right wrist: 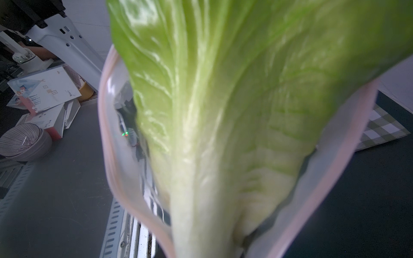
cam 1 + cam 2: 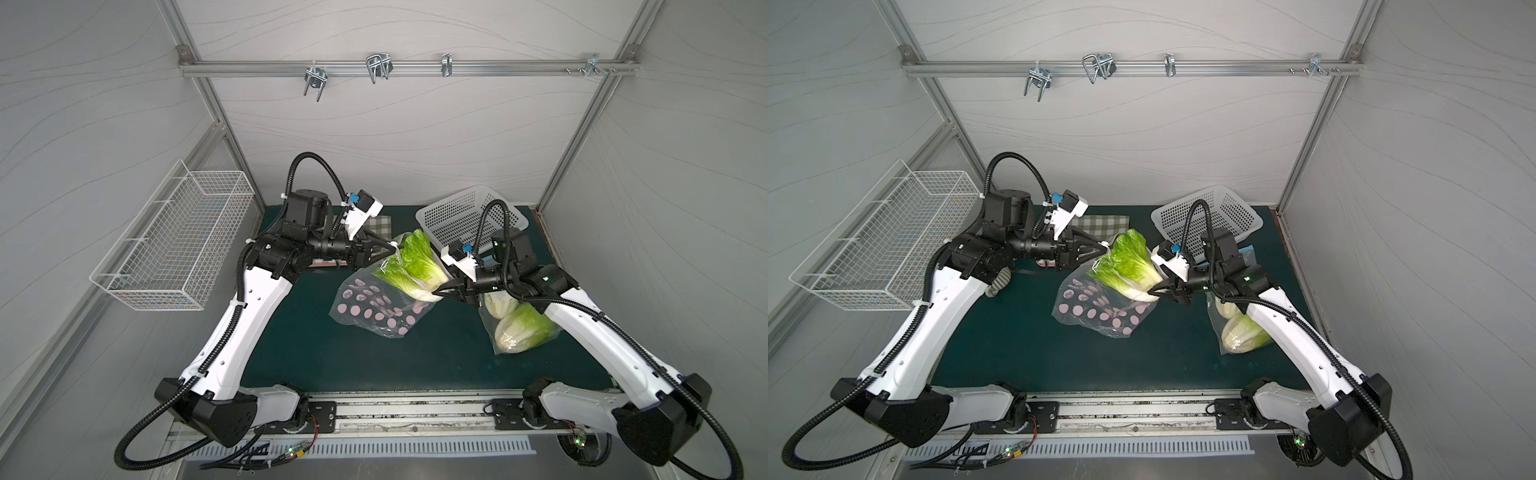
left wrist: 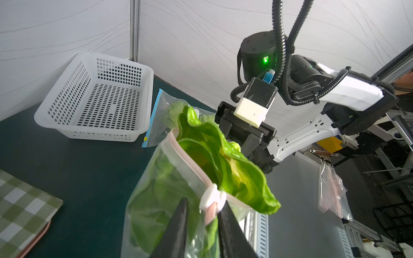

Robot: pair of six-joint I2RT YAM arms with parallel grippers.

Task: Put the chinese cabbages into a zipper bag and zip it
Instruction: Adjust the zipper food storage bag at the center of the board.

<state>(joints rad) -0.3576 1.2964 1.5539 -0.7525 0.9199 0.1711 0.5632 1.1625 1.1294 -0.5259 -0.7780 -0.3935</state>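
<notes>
My right gripper [image 2: 440, 294] clamps the white base of one chinese cabbage [image 2: 417, 259], which blots out my right wrist view. My left gripper [image 3: 204, 201] pinches the rim of the spotted zipper bag [image 2: 368, 309], its mouth around the leaves. Two other cabbages [image 2: 521, 328] lie half hidden under my right arm.

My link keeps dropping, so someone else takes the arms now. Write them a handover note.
Left gripper: shut on the bag rim beside the slider, holding the mouth up.
Right gripper: shut on a cabbage by its white base; it sits in the mouth, leaves above the rim.
Two more cabbages lie in a second bag by the right arm.
Done: one cabbage partly in.
Left: push it fully in, zip; second bag's zip state unclear.
</notes>
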